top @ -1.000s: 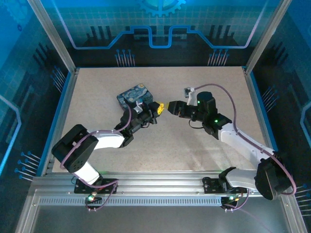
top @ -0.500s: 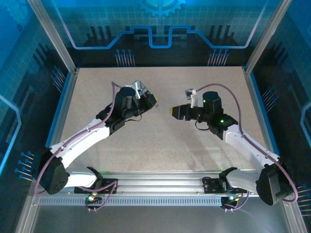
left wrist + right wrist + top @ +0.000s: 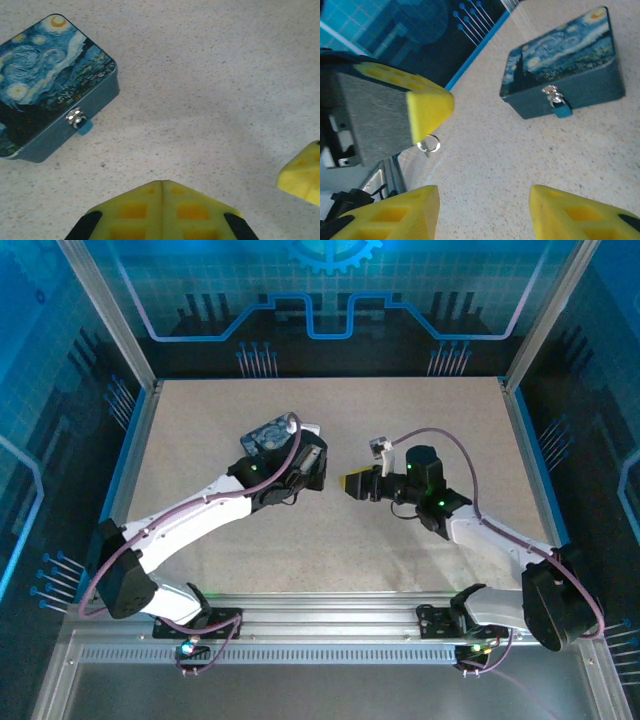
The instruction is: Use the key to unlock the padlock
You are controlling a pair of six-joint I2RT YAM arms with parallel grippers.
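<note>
Speckled beige tabletop, blue circuit-printed walls. My yellow-tipped left gripper pinches the thin silvery key; my right gripper stands open.

Top cam looks down on the whole speckled beige counter; both wrist cams hover close, sharing the dark blue swirl-painted rectangular tin.

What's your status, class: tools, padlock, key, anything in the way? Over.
Left tool shut, key dangling at its tip. Right tool open, empty. Padlock hanging on tin latch. Bare table between, nothing blocking.
</note>
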